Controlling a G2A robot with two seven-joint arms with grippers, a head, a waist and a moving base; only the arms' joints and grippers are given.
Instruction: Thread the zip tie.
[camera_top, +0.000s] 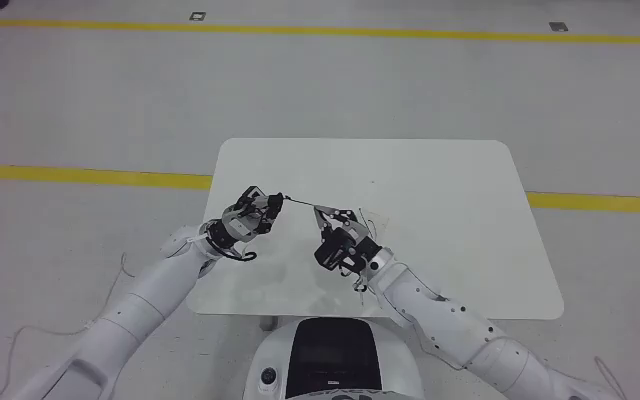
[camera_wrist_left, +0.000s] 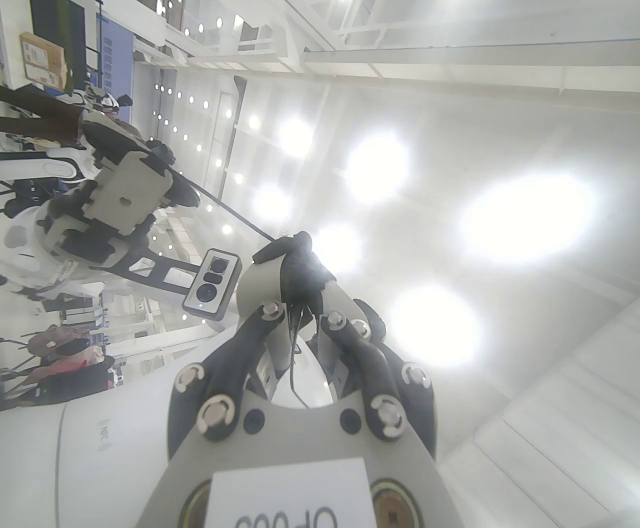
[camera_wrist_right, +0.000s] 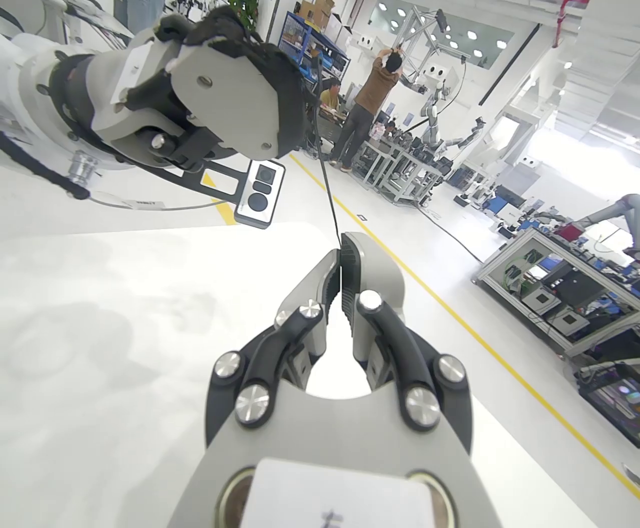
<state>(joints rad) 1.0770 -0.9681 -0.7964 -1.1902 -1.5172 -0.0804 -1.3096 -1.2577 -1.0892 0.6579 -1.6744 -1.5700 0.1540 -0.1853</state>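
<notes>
Zip tie (camera_top: 300, 203) spans L gripper (camera_top: 275, 201) to R gripper (camera_top: 320, 211), tips facing (both fingers pinching it).

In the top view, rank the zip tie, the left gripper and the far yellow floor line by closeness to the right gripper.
1. zip tie: pinched in the right gripper itself.
2. left gripper: just across the gap, holding the tie's other end.
3. far yellow floor line: on the floor beyond the table.
</notes>
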